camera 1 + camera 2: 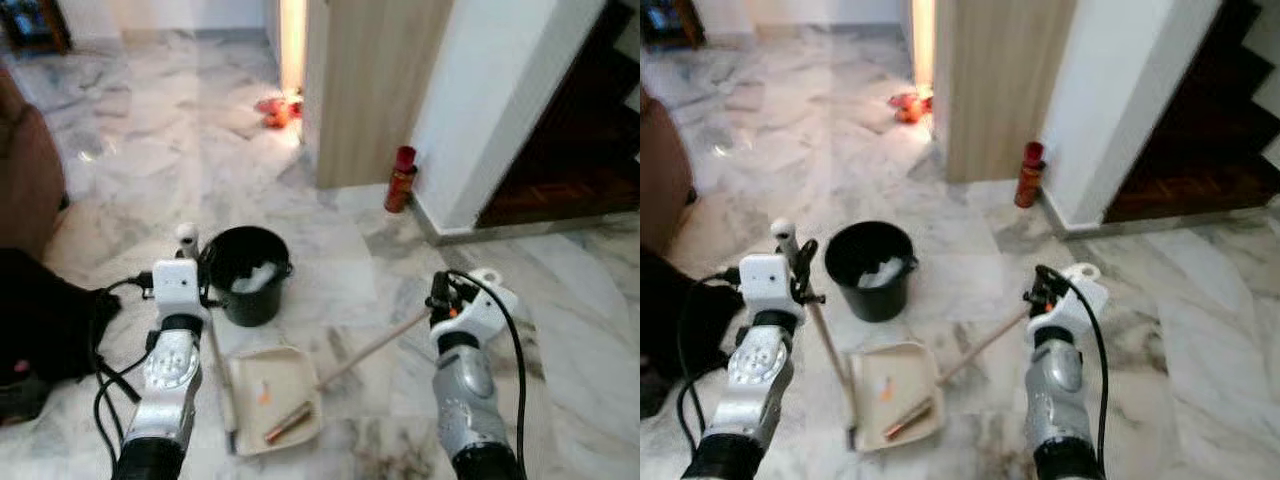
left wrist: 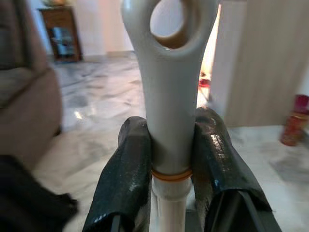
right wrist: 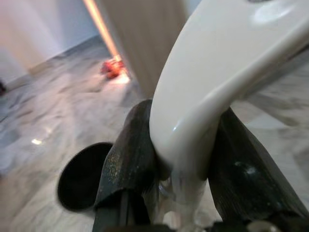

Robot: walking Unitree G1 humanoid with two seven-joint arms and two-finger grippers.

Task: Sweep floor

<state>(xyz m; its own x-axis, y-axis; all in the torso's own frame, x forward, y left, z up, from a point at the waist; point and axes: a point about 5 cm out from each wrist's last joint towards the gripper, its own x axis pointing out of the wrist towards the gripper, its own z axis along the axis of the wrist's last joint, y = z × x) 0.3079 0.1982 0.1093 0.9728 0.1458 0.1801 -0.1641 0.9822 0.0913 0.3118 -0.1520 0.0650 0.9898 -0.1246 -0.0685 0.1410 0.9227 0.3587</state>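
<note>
A cream dustpan [image 1: 275, 395] lies on the marble floor between my arms, holding a small orange scrap [image 1: 263, 393] and a brown stick-like piece [image 1: 288, 422]. The broom's long upright handle [image 1: 186, 238], with a holed white grip [image 2: 166, 72], is clamped in my left gripper [image 1: 200, 272], which is shut on it [image 2: 169, 140]. My right gripper [image 1: 440, 295] is shut on the cream top of the dustpan's handle [image 3: 207, 87]. The dustpan's thin stick [image 1: 370, 348] slants down to the dustpan's right edge.
A black bucket [image 1: 245, 275] with white paper inside stands just behind the dustpan. Farther back are a red bottle [image 1: 400, 180] by a wooden panel [image 1: 370, 90], orange litter [image 1: 278, 108], a brown sofa [image 1: 25, 170] and a black bag [image 1: 45, 320] at left.
</note>
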